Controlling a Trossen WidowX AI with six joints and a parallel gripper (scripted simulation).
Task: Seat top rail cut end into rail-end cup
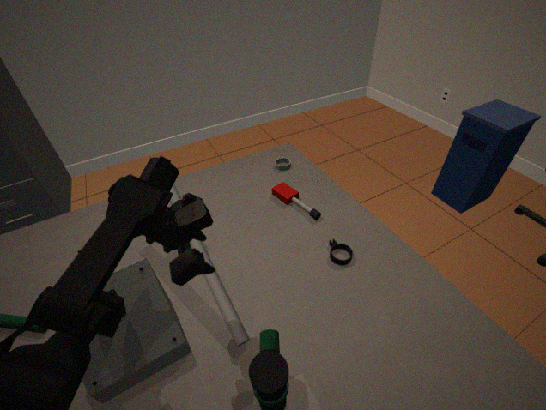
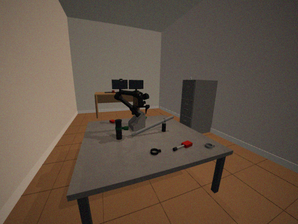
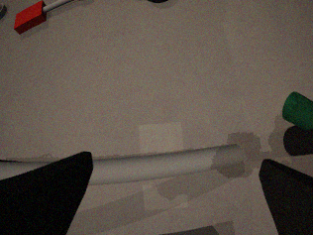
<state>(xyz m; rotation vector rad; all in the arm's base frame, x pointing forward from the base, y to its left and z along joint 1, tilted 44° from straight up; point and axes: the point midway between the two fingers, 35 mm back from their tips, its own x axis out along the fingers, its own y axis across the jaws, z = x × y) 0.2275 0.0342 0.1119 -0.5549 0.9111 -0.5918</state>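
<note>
The grey rail (image 1: 222,297) (image 2: 151,126) (image 3: 134,170) slopes down from the loop cap (image 2: 164,120) on the small black post (image 2: 163,127). Its low end is at or near the table, beside the green end cup (image 1: 269,339) (image 2: 125,128) (image 3: 299,110) and outside it. The cup sticks out sideways from the green brace band (image 2: 118,129) around the big black post (image 1: 268,371) (image 2: 118,135) (image 3: 297,140). The band sits around mid-height, below the cap. My gripper (image 1: 207,253) (image 3: 179,167) is open and empty above the rail, pointing down. It hides the loop cap in the top view.
The grey arm base (image 1: 141,317) (image 2: 136,124) stands beside the rail's low half. A red block with a rod (image 1: 285,193) (image 2: 186,144) (image 3: 31,18), a black ring clamp (image 1: 341,262) (image 2: 154,154) and a grey ring (image 1: 283,167) lie on the rail's other side.
</note>
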